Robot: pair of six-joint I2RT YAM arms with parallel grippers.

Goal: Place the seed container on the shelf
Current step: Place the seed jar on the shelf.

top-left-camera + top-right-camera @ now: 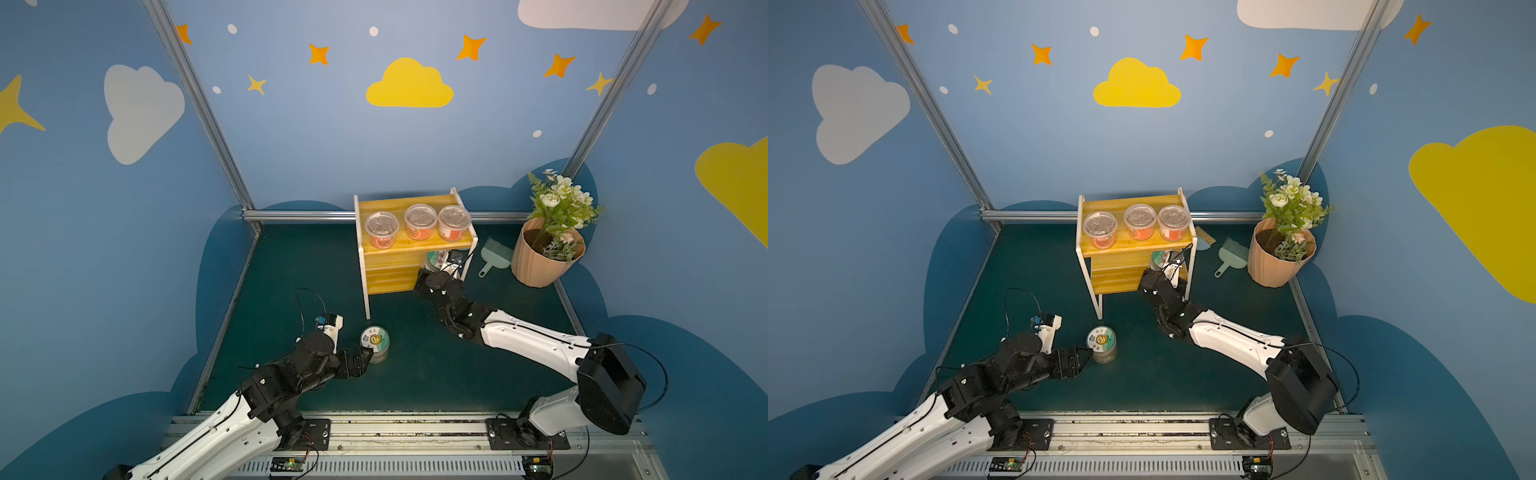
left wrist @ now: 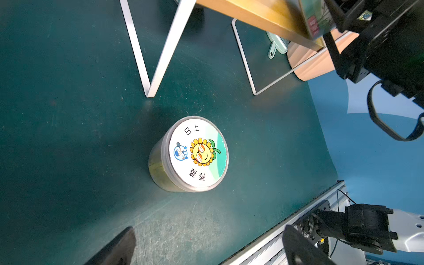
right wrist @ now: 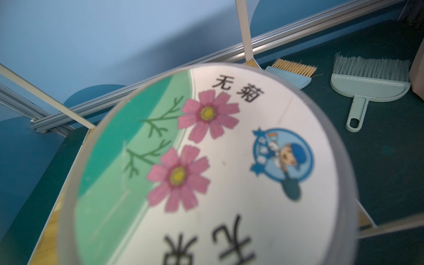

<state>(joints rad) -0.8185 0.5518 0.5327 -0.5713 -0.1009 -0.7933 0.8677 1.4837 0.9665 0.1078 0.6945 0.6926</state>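
Note:
The shelf (image 1: 399,205) (image 1: 1125,203) stands at the back of the green mat. A seed container with a pink-flower lid (image 1: 434,259) (image 1: 1158,259) (image 3: 206,172) is over the right end of the lower plank, under the upper one. My right gripper (image 1: 441,270) reaches in at it. The lid fills the right wrist view and hides the fingers, so grip and contact with the plank are unclear. A second seed container with a sunflower lid (image 1: 375,338) (image 2: 198,152) stands upright on the mat. My left gripper (image 2: 208,247) (image 1: 365,356) is open just short of it, with nothing between the fingers.
Three clear cups with orange labels (image 1: 419,222) sit on the upper plank. Right of the shelf lie a mint dustpan brush (image 1: 494,255) (image 3: 367,78) and a tan-bristled brush (image 3: 296,68). A flowerpot (image 1: 544,257) stands in the back right corner. A metal rail (image 1: 374,432) borders the front.

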